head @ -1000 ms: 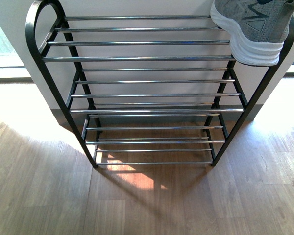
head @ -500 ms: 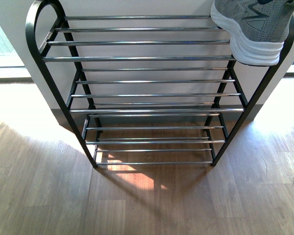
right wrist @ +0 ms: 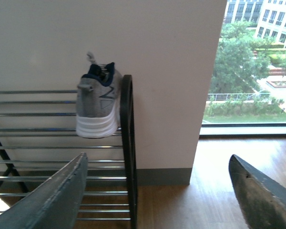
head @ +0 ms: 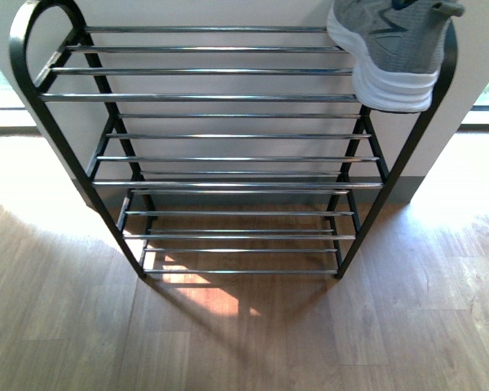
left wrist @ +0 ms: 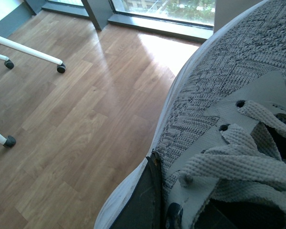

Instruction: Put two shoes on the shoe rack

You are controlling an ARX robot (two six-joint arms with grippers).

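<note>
Well, the wooden floor (head: 244, 342) is taking the sun, and the shoe rack (head: 228, 97) is standing on it against the far wall, its silver bars running left to right. One grey sneaker (head: 391, 49) is sitting on the top tier at the far right end, toe toward the wall and white heel jutting out over the near bar.

The other sneaker (left wrist: 219, 95) is hanging over bare floor, away from the rack, and filling the left wrist view. The left gripper (left wrist: 159, 200) is grasping it at the collar beside the laces. One dark finger is pressing against the outer side, and I cannot properly make out the other. The right gripper (right wrist: 158, 160) is hanging empty near the rack's right end, its fingers spread wide.

So I'd say the job is half done and the carrying of the second shoe is in hand. The next move is asking for that shoe to be brought over the top tier, onto the free bars just left of its mate. It should be lowered until the sole is resting across the bars before the fingers let go.
</note>
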